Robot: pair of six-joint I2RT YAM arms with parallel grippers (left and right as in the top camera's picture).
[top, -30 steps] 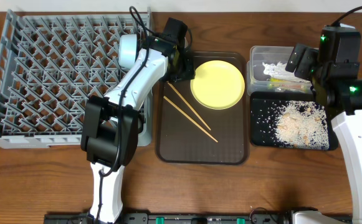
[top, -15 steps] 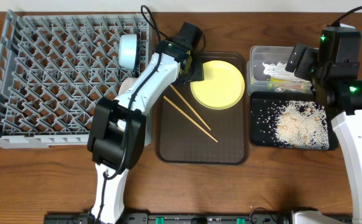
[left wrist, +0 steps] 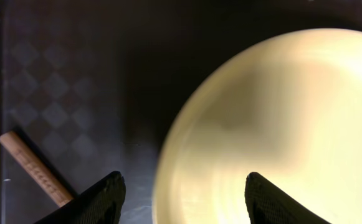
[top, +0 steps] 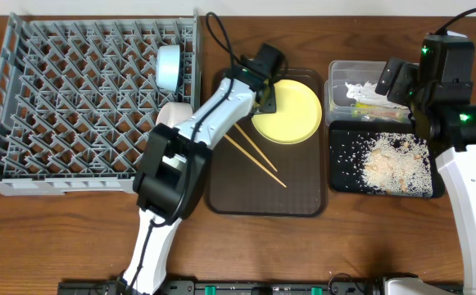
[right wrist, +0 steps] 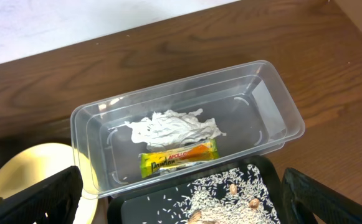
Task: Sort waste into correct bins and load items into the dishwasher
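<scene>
My left gripper [left wrist: 184,196] hangs low over the brown tray [top: 295,192]. Its two fingers are apart and nothing is held between them. The edge of the yellow plate [left wrist: 274,124] lies right under the gap, closer to one finger. The end of a chopstick [left wrist: 34,168] lies just outside that same finger. I think the plate is hard, smooth and a bit slippery. It lies flat, so the best place to grab looks like its thin rim, with one finger on top and one slid under. If I pinch too little, it could slide away or tip. My right gripper [right wrist: 181,199] is spread wide and holds nothing. Just ahead of it sits the clear tub [right wrist: 274,106], with the white paper [right wrist: 174,127] and the wrapper [right wrist: 179,155] inside.
</scene>
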